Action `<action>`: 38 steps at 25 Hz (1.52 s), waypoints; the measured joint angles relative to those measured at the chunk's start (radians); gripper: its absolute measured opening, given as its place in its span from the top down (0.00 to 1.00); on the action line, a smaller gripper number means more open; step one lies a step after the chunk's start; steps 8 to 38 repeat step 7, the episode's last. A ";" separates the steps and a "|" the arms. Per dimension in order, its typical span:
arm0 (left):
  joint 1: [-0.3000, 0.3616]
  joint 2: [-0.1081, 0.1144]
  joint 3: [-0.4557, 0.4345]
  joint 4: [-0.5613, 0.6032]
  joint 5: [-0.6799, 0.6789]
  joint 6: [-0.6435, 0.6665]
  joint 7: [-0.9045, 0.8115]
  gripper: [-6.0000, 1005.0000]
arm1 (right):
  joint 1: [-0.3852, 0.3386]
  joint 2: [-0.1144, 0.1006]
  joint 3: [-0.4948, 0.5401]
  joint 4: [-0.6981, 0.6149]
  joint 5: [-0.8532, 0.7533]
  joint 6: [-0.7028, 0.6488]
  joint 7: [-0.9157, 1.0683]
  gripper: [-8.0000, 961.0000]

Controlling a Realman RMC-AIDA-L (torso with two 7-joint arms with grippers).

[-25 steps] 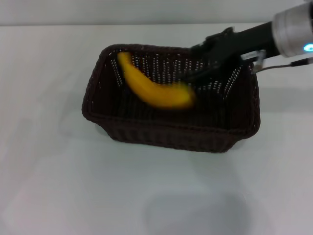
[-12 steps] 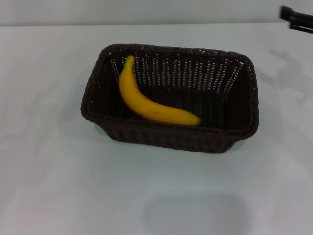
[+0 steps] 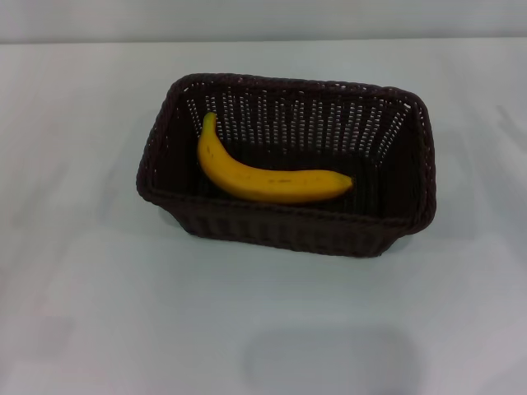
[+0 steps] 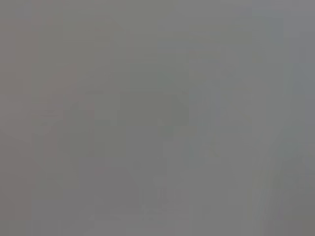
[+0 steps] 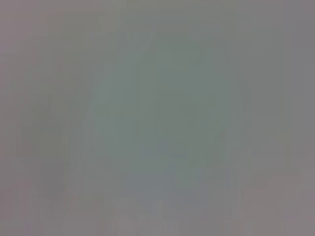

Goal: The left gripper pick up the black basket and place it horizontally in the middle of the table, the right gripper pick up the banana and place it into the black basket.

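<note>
The black basket (image 3: pixel 247 222), dark woven wicker with slotted sides, stands lengthwise across the middle of the white table (image 3: pixel 82 288) in the head view. The yellow banana (image 3: pixel 263 179) lies inside it on the basket floor, its stem end pointing up to the left and its tip to the right. Neither the left gripper nor the right gripper shows in the head view. Both wrist views show only a plain grey field with no object and no fingers.
A faint grey shadow patch (image 3: pixel 329 358) lies on the table in front of the basket. The table's far edge (image 3: pixel 263 39) meets a pale wall.
The right arm, over the basket a second ago, has drawn away to the right and out of view. The banana dropped into the basket and has settled flatter, its tip farther right.
</note>
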 joint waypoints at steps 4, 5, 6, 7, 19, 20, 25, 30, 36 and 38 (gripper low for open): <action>0.009 -0.009 0.000 -0.123 -0.010 0.001 0.109 0.39 | 0.013 0.000 0.006 -0.072 0.096 -0.042 -0.082 0.12; 0.010 -0.009 0.000 -0.152 -0.018 0.001 0.137 0.39 | 0.011 0.000 0.007 -0.078 0.110 -0.037 -0.085 0.12; 0.011 -0.009 0.000 -0.173 -0.028 0.001 0.163 0.39 | 0.008 0.000 0.007 -0.081 0.117 -0.027 -0.086 0.12; 0.011 -0.009 0.000 -0.196 -0.039 0.004 0.193 0.39 | 0.005 0.000 0.007 -0.083 0.118 -0.015 -0.086 0.12; 0.011 -0.009 0.000 -0.196 -0.039 0.004 0.193 0.39 | 0.005 0.000 0.007 -0.083 0.118 -0.015 -0.086 0.12; 0.011 -0.009 0.000 -0.196 -0.039 0.004 0.193 0.39 | 0.005 0.000 0.007 -0.083 0.118 -0.015 -0.086 0.12; 0.011 -0.009 0.000 -0.196 -0.039 0.004 0.193 0.39 | 0.005 0.000 0.007 -0.083 0.118 -0.015 -0.086 0.12; 0.011 -0.009 0.000 -0.196 -0.039 0.004 0.193 0.39 | 0.005 0.000 0.007 -0.083 0.118 -0.015 -0.086 0.12; 0.011 -0.009 0.000 -0.196 -0.039 0.004 0.193 0.39 | 0.005 0.000 0.007 -0.083 0.118 -0.015 -0.086 0.12; 0.011 -0.009 0.000 -0.196 -0.039 0.004 0.193 0.39 | 0.005 0.000 0.007 -0.083 0.118 -0.015 -0.086 0.12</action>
